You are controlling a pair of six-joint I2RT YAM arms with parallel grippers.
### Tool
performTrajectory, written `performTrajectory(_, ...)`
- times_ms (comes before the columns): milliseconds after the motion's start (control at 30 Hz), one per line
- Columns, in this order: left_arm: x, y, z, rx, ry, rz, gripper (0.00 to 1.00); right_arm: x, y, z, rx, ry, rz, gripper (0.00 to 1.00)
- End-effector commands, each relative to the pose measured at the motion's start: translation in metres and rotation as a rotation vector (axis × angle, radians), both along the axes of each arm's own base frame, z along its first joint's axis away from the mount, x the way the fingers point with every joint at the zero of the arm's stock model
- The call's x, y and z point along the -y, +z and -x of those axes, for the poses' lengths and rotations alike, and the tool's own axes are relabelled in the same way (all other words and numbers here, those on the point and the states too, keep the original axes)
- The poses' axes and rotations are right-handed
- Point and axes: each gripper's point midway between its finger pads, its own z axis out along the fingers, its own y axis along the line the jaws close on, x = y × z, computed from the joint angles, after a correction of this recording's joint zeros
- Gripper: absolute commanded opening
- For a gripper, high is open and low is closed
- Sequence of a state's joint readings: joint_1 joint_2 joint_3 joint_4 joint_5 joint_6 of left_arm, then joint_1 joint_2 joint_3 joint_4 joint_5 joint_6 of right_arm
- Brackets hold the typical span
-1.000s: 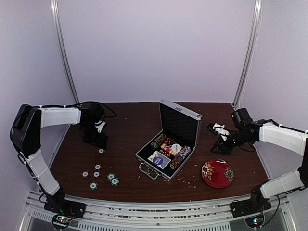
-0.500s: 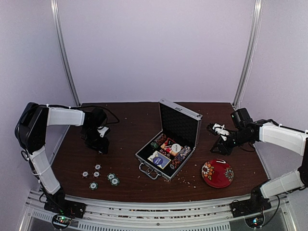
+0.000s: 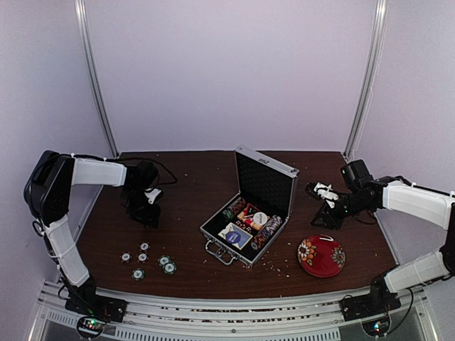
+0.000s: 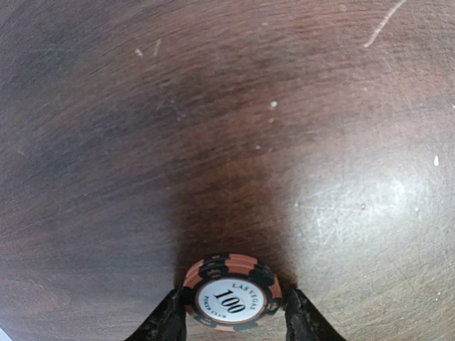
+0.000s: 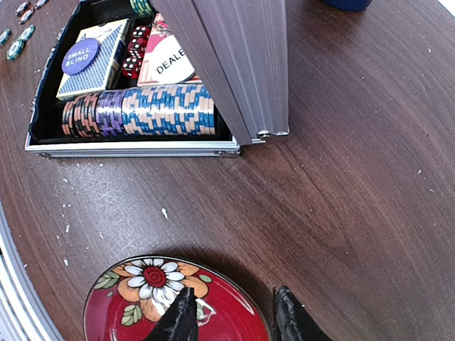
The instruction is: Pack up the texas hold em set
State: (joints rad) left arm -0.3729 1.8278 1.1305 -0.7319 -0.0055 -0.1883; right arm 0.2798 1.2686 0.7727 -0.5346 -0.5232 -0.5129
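The silver briefcase (image 3: 266, 181) stands open mid-table, its lid (image 5: 234, 64) upright. Inside lie a row of striped chips (image 5: 142, 110) and the blue-and-cream card deck box (image 5: 89, 57). Several loose poker chips (image 3: 144, 258) lie at the front left. My left gripper (image 3: 148, 213) is down on the table, and its fingers press both edges of an orange-and-black "100" poker chip (image 4: 231, 293). In the left wrist view the left gripper (image 4: 232, 312) sits at the bottom edge. My right gripper (image 3: 324, 213) (image 5: 231, 312) hangs open over the bowl's rim, holding nothing.
A red floral bowl (image 3: 321, 256) (image 5: 128, 312) sits front right of the case. A dark blue mug (image 5: 345, 3) shows at the top edge of the right wrist view. White crumbs (image 3: 274, 264) dot the wood near the case's front.
My left gripper came down over the lone chip left of the case and narrowed its jaws onto it. The right arm has not moved.
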Motion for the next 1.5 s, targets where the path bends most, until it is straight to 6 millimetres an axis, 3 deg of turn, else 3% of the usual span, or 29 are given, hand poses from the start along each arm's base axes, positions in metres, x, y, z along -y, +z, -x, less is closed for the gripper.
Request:
performTrajectory(0,0.027,0.001,0.000,0.009,-0.094,0.053,0.48,-0.001,0.003,-0.002,0.000,0.006,-0.005,0.36)
performTrajectory(67,0.044,0.004,0.010,0.005,-0.155,0.063,0.47,-0.001,0.003,-0.002,-0.001,0.005,-0.005,0.36)
performTrajectory(400,0.141,0.022,0.106,-0.077,-0.519,0.136,0.46,-0.002,0.000,-0.002,-0.015,0.010,-0.005,0.36)
performTrajectory(467,0.154,0.026,0.116,-0.077,-0.553,0.151,0.46,-0.003,0.000,-0.002,-0.017,0.012,-0.004,0.36)
performTrajectory(767,0.158,0.011,0.122,-0.100,-0.568,0.119,0.45,-0.004,0.000,-0.001,-0.018,0.016,-0.004,0.36)
performTrajectory(900,0.161,0.017,0.118,-0.081,-0.555,0.117,0.45,-0.004,0.000,-0.001,-0.017,0.016,-0.005,0.36)
performTrajectory(1033,0.145,0.035,0.098,-0.011,-0.476,0.019,0.51,-0.004,-0.001,-0.001,-0.019,0.017,-0.004,0.36)
performTrajectory(1200,0.092,0.052,0.073,0.028,-0.264,-0.059,0.60,-0.004,-0.001,0.000,-0.023,0.019,-0.003,0.36)
performTrajectory(1333,0.041,0.050,0.070,-0.013,-0.134,-0.101,0.63,-0.004,-0.001,0.000,-0.021,0.021,-0.003,0.36)
performTrajectory(1467,0.020,0.051,0.071,-0.031,-0.081,-0.100,0.67,-0.004,0.000,-0.001,-0.018,0.022,-0.003,0.37)
